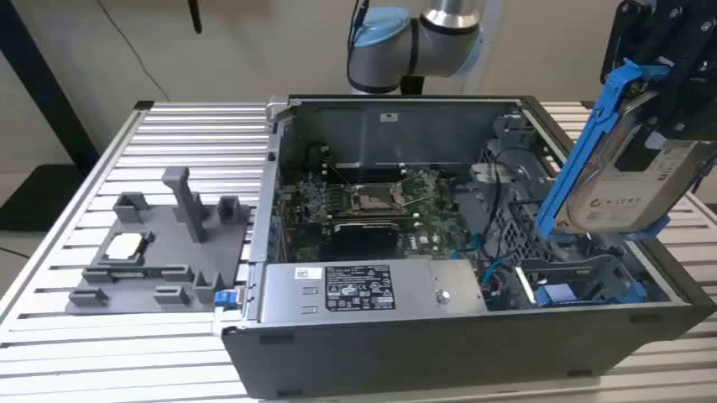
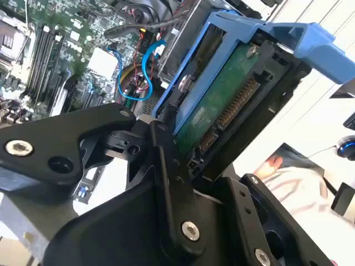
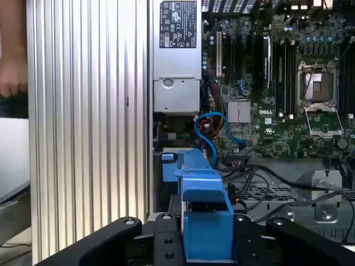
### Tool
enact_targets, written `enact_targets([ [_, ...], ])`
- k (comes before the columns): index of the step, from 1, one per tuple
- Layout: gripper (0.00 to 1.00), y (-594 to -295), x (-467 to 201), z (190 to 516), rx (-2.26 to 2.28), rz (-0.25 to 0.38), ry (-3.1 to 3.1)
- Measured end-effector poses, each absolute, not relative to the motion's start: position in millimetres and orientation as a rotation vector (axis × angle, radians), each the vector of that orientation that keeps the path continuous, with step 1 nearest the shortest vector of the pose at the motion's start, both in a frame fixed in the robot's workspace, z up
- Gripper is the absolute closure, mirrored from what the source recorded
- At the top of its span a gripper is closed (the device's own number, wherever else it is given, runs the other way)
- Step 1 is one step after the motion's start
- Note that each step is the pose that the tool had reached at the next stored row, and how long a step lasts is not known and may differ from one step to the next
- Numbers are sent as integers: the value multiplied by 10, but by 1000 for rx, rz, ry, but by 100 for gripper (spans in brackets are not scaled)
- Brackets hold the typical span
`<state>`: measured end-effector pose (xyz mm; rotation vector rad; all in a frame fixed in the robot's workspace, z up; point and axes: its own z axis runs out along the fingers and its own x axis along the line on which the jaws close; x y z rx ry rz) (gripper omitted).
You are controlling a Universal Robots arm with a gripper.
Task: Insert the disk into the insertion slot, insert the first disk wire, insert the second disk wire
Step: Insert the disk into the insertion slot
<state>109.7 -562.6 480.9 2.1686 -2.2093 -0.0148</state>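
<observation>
The end effector (image 1: pixel 670 117) clamps the tilted disk (image 1: pixel 623 195) above the computer case (image 1: pixel 448 353).

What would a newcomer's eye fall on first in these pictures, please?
Most likely the disk in its bright blue frame, held tilted in the tool above the open computer case, at the exterior view's right. Next comes the green motherboard lying bare inside the case, and the grey fixture on the ribbed table at the exterior view's left.
</observation>
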Motion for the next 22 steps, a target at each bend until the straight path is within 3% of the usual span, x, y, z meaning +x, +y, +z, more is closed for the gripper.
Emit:
enact_targets([
  [22,68,-5626,1096,4674,2167,-13,-2208],
])
